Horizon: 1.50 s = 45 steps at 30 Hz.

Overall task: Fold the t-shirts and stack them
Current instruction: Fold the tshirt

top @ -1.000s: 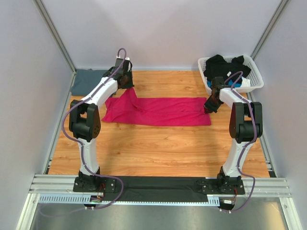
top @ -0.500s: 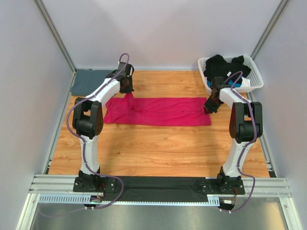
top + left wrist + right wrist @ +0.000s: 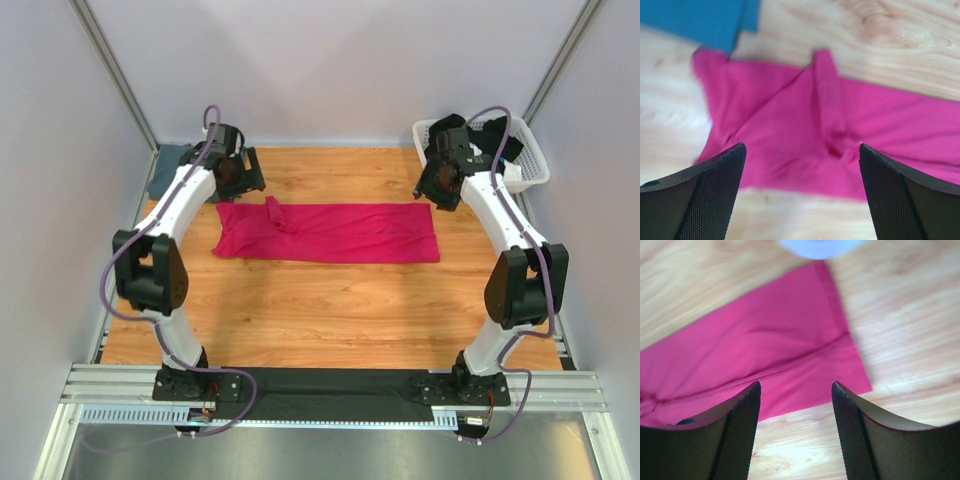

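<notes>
The magenta-pink t-shirt [image 3: 330, 232] lies flat as a long strip across the middle of the table, with a small fold of cloth sticking up near its left end [image 3: 827, 95]. My left gripper [image 3: 243, 183] hovers above the strip's far left end, open and empty [image 3: 801, 146]. Over the shirt's right end [image 3: 755, 345], my right gripper [image 3: 432, 192] is also open, nothing between its fingers [image 3: 796, 384]. The slate blue-grey t-shirt [image 3: 170, 165] lies folded at the back left corner, partly hidden by the left arm; its corner shows in the left wrist view [image 3: 705, 20].
A white lattice basket [image 3: 530, 165] with dark clothes stands at the back right, just behind the right gripper; its rim shows at the top of the right wrist view [image 3: 815, 246]. Grey walls close in the table on three sides.
Both grippers have opened and let go of the magenta shirt, then lifted and drawn back from it. The raised left end has dropped flat onto the table.
</notes>
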### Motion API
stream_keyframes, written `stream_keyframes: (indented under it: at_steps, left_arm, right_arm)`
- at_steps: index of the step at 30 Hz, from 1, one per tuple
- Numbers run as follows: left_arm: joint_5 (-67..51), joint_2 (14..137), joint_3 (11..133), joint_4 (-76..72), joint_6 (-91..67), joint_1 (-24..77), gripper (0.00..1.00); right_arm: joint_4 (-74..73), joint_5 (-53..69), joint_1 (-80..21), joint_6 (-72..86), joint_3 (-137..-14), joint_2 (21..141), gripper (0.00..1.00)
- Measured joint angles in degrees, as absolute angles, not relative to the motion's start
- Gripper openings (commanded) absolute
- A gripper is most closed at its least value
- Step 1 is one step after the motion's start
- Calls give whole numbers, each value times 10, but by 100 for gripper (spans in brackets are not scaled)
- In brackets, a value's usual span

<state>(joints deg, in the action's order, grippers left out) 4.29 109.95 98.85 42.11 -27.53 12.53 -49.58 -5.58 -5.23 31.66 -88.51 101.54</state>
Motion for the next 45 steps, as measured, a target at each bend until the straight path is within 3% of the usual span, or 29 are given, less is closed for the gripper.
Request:
stream_keyframes:
  at_steps: [7,9,12,21,29,38,41,44,45]
  left_arm:
    - [29,887,759,438,-364,81,88]
    - [11,865,698,428,-393,69,79]
    - [-14,872,640,413,-422,41,74]
    - [-35,933,636,327,-437,29,69]
    - [-14,983,640,310,-436,29,64]
    - [-10,1003,640,309,-436,29,62]
    - [-10,1008,643,310,-435,29,61]
    - [-10,1012,650,314,-433,28,61]
    - [-10,1013,653,315,-432,28,61]
  right_arm:
    - [-417,-44,-236,233,-927,991,61]
    - [-395,-24,-294,206,-956,1029,61]
    - [-371,-4,-352,176,-1035,1116,59]
    - [-360,30,-409,125,-1220,1332,60]
    - [-354,65,-422,96,-1235,1357,59]
    - [-343,48,-444,74,-1236,1386,49]
    - [-342,29,-444,72,-1237,1402,38]
    - [-340,3,-442,70,-1238,1415,19]
    - [-340,-6,-440,67,-1238,1417,8]
